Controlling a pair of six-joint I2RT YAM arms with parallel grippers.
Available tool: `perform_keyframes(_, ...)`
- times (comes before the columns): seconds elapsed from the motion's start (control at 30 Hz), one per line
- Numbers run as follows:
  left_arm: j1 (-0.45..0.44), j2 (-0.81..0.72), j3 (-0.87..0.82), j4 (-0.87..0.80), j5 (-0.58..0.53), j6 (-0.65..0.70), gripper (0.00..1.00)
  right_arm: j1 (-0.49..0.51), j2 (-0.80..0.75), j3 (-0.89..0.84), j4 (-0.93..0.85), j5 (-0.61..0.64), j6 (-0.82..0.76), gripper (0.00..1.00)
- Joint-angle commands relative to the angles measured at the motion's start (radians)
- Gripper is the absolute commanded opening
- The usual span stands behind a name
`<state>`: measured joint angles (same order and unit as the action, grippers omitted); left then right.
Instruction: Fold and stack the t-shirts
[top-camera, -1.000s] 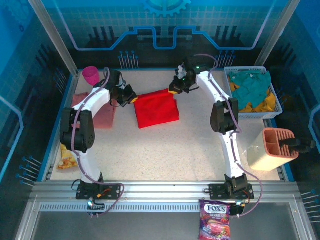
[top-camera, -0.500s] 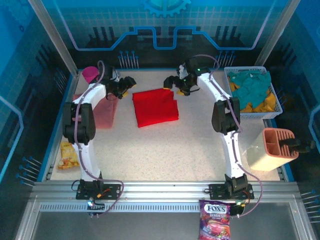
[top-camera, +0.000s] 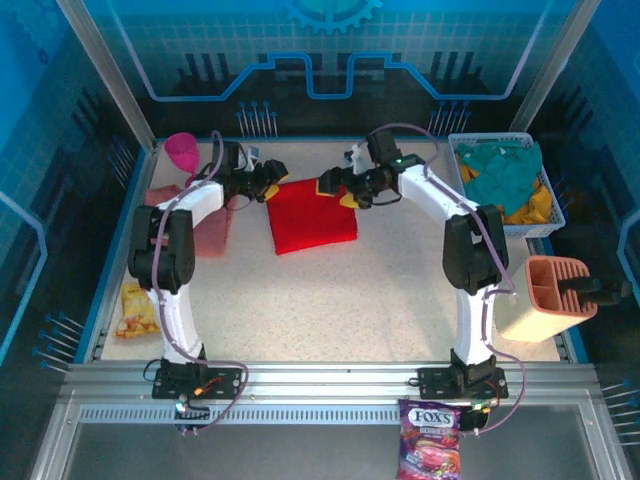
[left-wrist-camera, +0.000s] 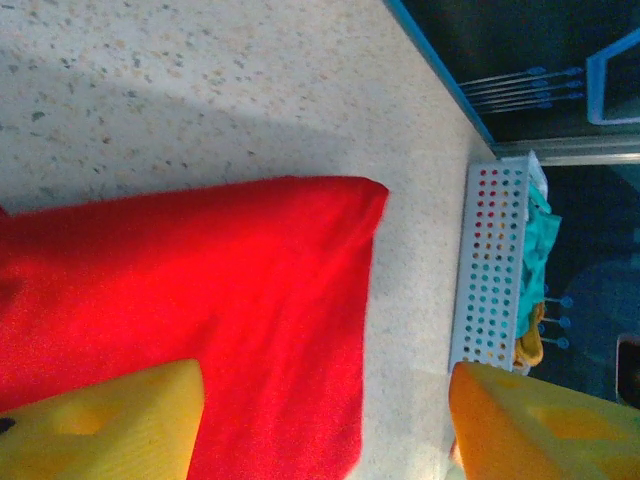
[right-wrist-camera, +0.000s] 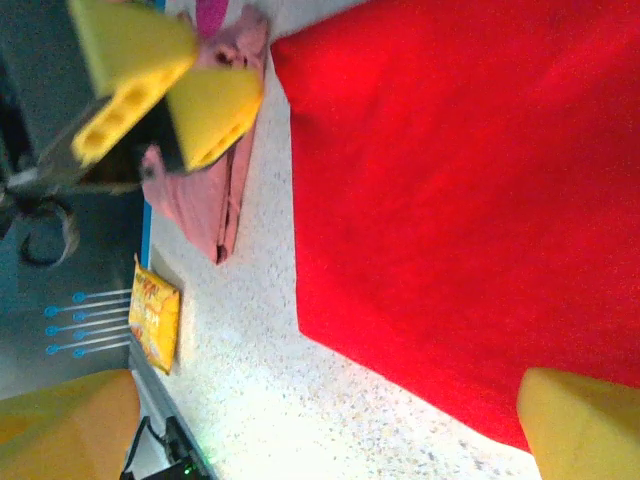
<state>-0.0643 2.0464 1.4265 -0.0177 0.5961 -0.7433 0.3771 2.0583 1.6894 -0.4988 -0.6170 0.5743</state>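
Note:
The bright red t-shirt (top-camera: 312, 216) lies folded into a rectangle at the table's far middle; it is also in the left wrist view (left-wrist-camera: 200, 290) and the right wrist view (right-wrist-camera: 470, 190). The salmon-pink t-shirt (top-camera: 207, 228) lies folded to its left, also seen from the right wrist (right-wrist-camera: 205, 190). My left gripper (top-camera: 266, 184) hovers open at the red shirt's far left corner, with cloth and bare table between its yellow fingers (left-wrist-camera: 100, 425). My right gripper (top-camera: 337, 190) hovers open over the far right corner and holds nothing (right-wrist-camera: 325, 430).
At the far right stands a white basket (top-camera: 548, 215) of teal and yellow clothes, also visible from the left wrist (left-wrist-camera: 492, 270). A pink cup (top-camera: 182, 152) is at the far left. A peach caddy (top-camera: 545, 295) stands right, a snack packet (top-camera: 135, 310) left, a candy bag (top-camera: 430, 450) in front.
Both grippers have opened and let go of the red shirt's far edge. They drew back from it, then came in over its far corners. The shirt now lies flat.

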Motion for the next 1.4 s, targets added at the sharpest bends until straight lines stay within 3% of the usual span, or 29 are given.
perform_keyframes(0.0, -0.01, 0.093, 0.086, 0.074, 0.014, -0.031, 0.65, 0.028, 0.031, -0.069, 0.16, -0.075, 0.068, 0.97)
perform_keyframes(0.2, 0.011, 0.231, 0.183, 0.073, -0.017, -0.054, 0.65, 0.036, 0.091, -0.208, 0.314, -0.088, 0.113, 0.96)
perform_keyframes(0.37, 0.039, 0.278, 0.23, 0.092, 0.007, -0.092, 0.64, 0.032, 0.099, -0.256, 0.317, -0.068, 0.067, 0.95)
perform_keyframes(0.57, 0.064, 0.153, 0.267, -0.051, 0.038, -0.027, 0.64, 0.017, 0.039, -0.231, 0.267, -0.07, 0.028, 0.95)
perform_keyframes(0.7, 0.076, 0.029, 0.277, -0.266, 0.019, 0.13, 0.68, 0.006, -0.029, -0.211, 0.217, -0.083, -0.006, 0.97)
perform_keyframes(0.77, 0.076, -0.028, 0.249, -0.348, -0.008, 0.209, 0.7, -0.004, -0.061, -0.215, 0.203, -0.087, -0.012, 0.97)
perform_keyframes(0.9, 0.075, -0.132, 0.096, -0.382, -0.053, 0.297, 0.83, -0.041, -0.148, -0.26, 0.23, -0.098, 0.009, 0.97)
perform_keyframes(1.2, 0.074, -0.145, -0.097, -0.403, -0.16, 0.366, 0.83, -0.148, -0.268, -0.342, 0.17, -0.079, -0.017, 0.98)
perform_keyframes(1.37, 0.057, -0.076, -0.065, -0.424, -0.186, 0.385, 0.78, -0.173, -0.287, -0.406, 0.169, -0.079, -0.033, 0.98)
